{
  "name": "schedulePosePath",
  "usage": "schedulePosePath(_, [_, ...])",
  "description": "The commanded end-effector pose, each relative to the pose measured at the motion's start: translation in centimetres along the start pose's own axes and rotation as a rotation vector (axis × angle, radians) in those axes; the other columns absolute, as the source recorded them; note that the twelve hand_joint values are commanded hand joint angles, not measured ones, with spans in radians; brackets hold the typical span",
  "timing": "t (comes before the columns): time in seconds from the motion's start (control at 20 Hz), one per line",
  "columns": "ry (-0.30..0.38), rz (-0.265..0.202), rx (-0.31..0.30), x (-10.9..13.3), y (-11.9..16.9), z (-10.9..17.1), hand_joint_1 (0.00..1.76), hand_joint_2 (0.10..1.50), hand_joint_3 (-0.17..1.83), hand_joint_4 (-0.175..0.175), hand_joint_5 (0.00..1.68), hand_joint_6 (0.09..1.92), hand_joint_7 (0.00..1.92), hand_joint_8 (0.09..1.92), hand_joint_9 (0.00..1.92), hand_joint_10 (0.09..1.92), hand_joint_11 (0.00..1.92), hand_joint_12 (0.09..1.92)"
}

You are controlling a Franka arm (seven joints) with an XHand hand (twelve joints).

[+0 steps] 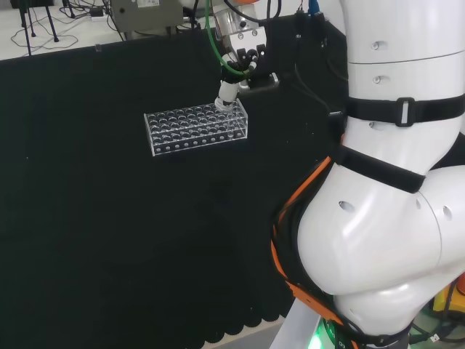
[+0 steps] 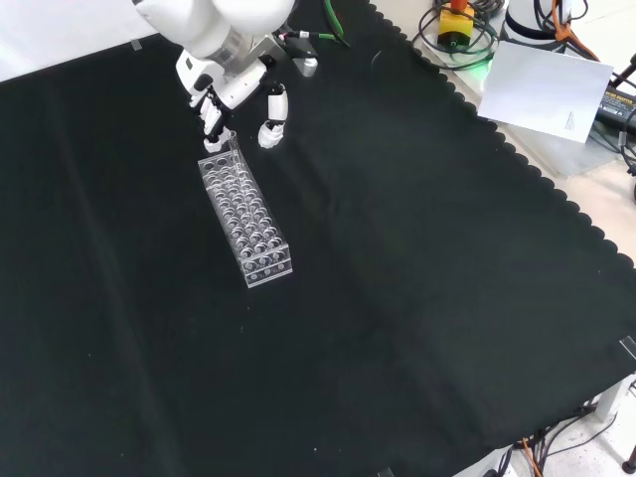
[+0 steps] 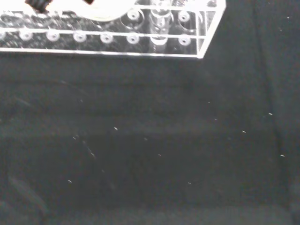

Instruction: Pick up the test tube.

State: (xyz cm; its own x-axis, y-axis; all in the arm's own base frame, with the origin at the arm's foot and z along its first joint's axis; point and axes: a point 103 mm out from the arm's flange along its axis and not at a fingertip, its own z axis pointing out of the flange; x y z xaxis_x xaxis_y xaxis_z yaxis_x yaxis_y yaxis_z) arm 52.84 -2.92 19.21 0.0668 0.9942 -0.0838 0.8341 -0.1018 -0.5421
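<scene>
Black cloth is lying nearest the wrist camera, with the clear tube rack beyond, standing toward the bench's far side in the head view. Robot hand is hovering over the rack's end, fingers pointing down; any grip cannot be judged. One test tube is apparently sitting near the rack's corner. Descent should be straight along the tube's axis. Glass outlines are proving hard to confirm.

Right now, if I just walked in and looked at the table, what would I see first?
First you'd see the big black cloth with one clear plastic rack of little holes standing on it. At the rack's far end in the front view, the robot's black and white hand reaches down over the rack, its fingers pointing downward. In the head view, the arm's big white links stand at the right.
</scene>
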Motion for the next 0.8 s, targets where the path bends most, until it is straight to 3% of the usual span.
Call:
schedulePosePath(0.05, [0.077, 0.007, -0.068, 0.6, 0.4, -0.4, 0.89, 0.74, 0.57, -0.155, 0.44, 0.76, 0.72, 0.96, 0.6, 0.92, 0.23, 1.51])
schedulePosePath(0.4, [0.033, 0.044, -0.109, 2.1, 1.8, -0.4, 0.99, 0.69, 0.68, -0.175, 0.64, 0.84, 0.96, 0.92, 0.83, 0.86, 0.43, 1.44])
schedulePosePath(0.75, [-0.018, 0.064, -0.115, 2.9, 2.9, 0.6, 1.13, 0.64, 0.75, -0.175, 0.88, 0.77, 1.22, 0.81, 1.05, 0.76, 0.63, 1.36])
schedulePosePath(0.8, [-0.022, 0.069, -0.132, 3.0, 2.9, 0.7, 1.15, 0.72, 0.63, -0.175, 0.96, 0.81, 1.26, 0.78, 1.09, 0.75, 0.67, 1.35])
